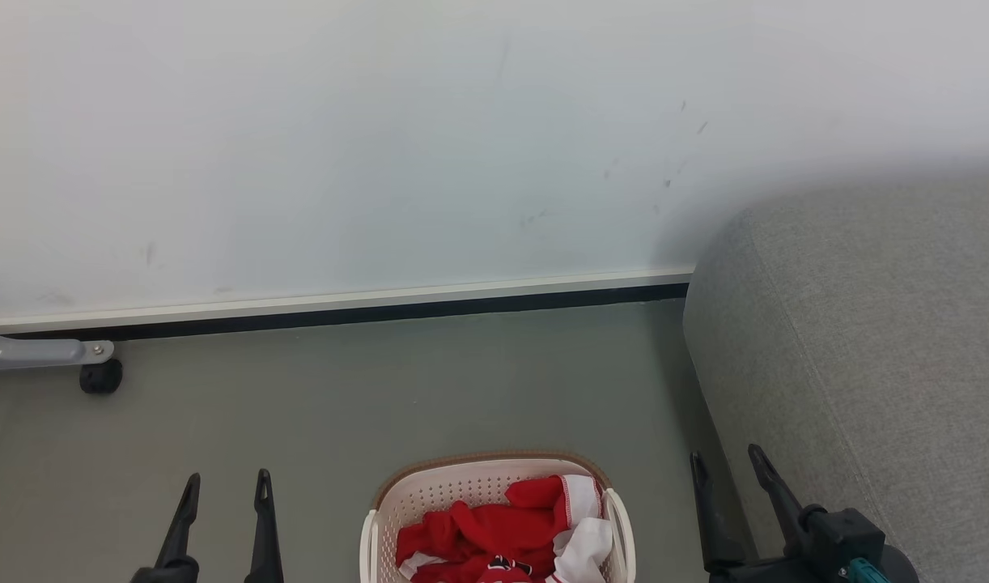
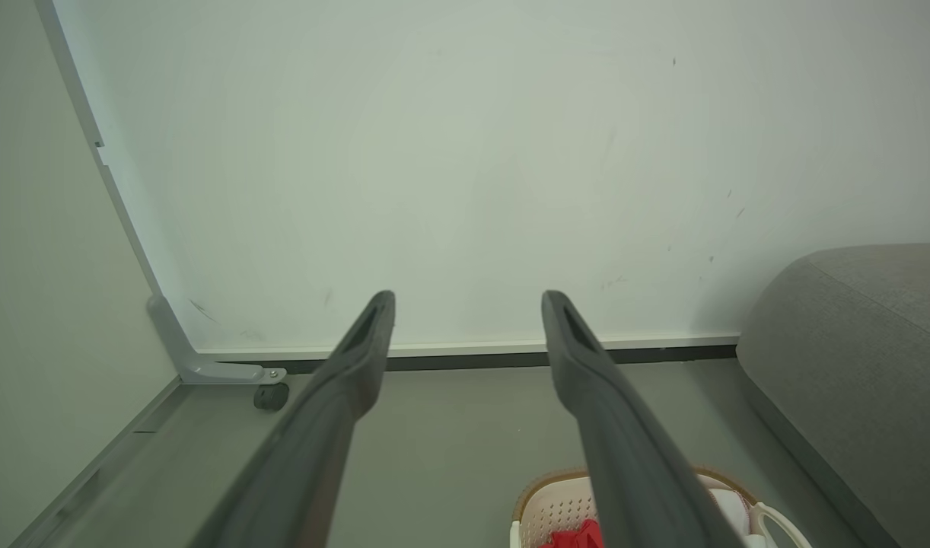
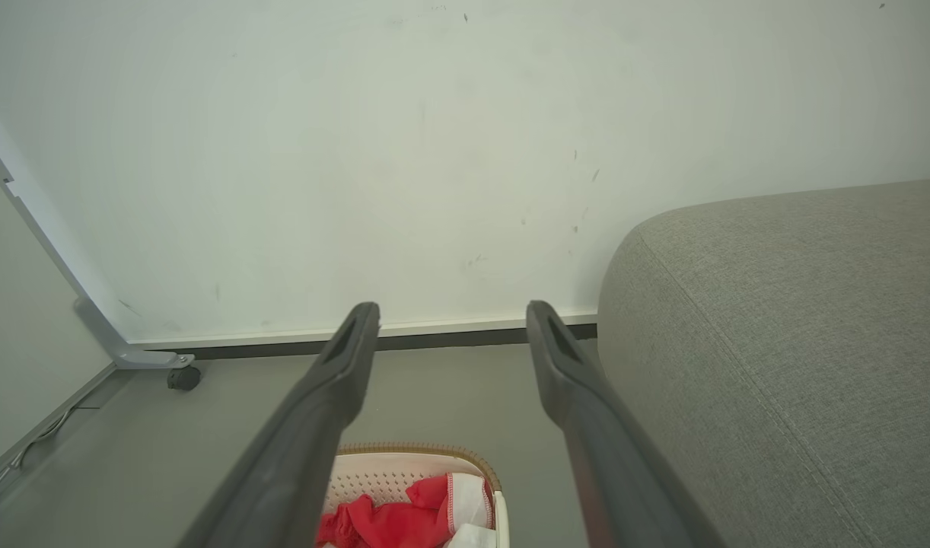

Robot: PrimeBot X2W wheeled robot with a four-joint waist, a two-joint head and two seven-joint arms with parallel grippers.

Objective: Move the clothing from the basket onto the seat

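I am holding my left hand [image 1: 227, 478] and right hand [image 1: 725, 453] wide and empty above the floor [image 1: 462, 380], while the clothing [image 1: 494, 530] is lying heaped in the basket [image 1: 430, 474] between them, seemingly nearer my right hand, which is hovering just beside the seat [image 1: 867, 348].

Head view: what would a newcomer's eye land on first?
The red clothing heaped in the cream basket, bottom centre on the floor. Then the big grey seat at right, by the white wall. The left hand and right hand hang open, empty, flanking the basket.
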